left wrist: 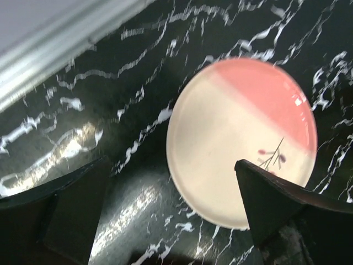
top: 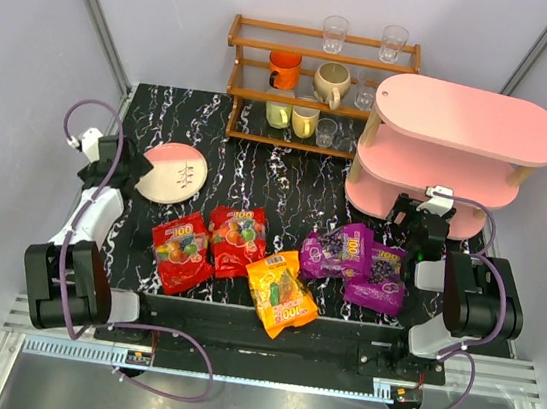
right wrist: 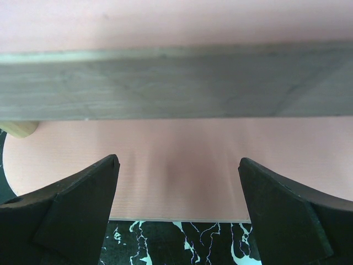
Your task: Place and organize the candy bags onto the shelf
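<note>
The candy bags lie in a row on the black marble table, near its front edge. Two are red (top: 183, 251) (top: 238, 240), one is orange (top: 282, 292) and two are purple (top: 338, 250) (top: 380, 276), the purple pair overlapping. The pink three-tier shelf (top: 462, 154) stands at the back right with nothing on its boards. My right gripper (top: 419, 220) (right wrist: 178, 163) is open and empty, level with the shelf's bottom board (right wrist: 176, 187) just in front of it. My left gripper (top: 133, 168) (left wrist: 171, 165) is open and empty over the table at the far left.
A pink-and-cream plate (top: 172, 173) (left wrist: 242, 138) lies just ahead of the left gripper. A brown wooden rack (top: 320, 80) of cups and glasses stands at the back, left of the shelf. Grey walls close in the table on three sides.
</note>
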Robot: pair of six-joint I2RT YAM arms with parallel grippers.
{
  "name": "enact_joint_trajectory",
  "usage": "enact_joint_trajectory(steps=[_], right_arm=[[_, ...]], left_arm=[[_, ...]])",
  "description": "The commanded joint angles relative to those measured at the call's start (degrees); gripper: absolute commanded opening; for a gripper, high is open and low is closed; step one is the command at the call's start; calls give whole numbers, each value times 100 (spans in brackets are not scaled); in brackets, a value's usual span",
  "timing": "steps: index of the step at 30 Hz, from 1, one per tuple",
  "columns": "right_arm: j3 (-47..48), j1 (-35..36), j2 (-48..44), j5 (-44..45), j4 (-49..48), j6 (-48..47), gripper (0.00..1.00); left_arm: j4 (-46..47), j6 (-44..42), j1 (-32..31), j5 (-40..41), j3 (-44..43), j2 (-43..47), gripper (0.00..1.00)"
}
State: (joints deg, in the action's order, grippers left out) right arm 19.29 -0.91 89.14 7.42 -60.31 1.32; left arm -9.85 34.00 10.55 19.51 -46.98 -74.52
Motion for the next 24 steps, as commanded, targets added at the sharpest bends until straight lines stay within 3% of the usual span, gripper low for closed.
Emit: enact_joint_trajectory(steps=[1,8,21,24], right_arm=[[66,-24,-11,23,-297,-53,100],[58,-24,-11,23,-297,-53,100],[57,-15,-11,23,-305,-62,100],[57,-24,-20,31,-305,-53,100]], left_arm=[[-395,459,132,-852,242,122,99],[-219,467,184,-913,602,263,99],[106,687,299,-1564,550,-739,99],[158,713,299,-1529,480,-923,92]])
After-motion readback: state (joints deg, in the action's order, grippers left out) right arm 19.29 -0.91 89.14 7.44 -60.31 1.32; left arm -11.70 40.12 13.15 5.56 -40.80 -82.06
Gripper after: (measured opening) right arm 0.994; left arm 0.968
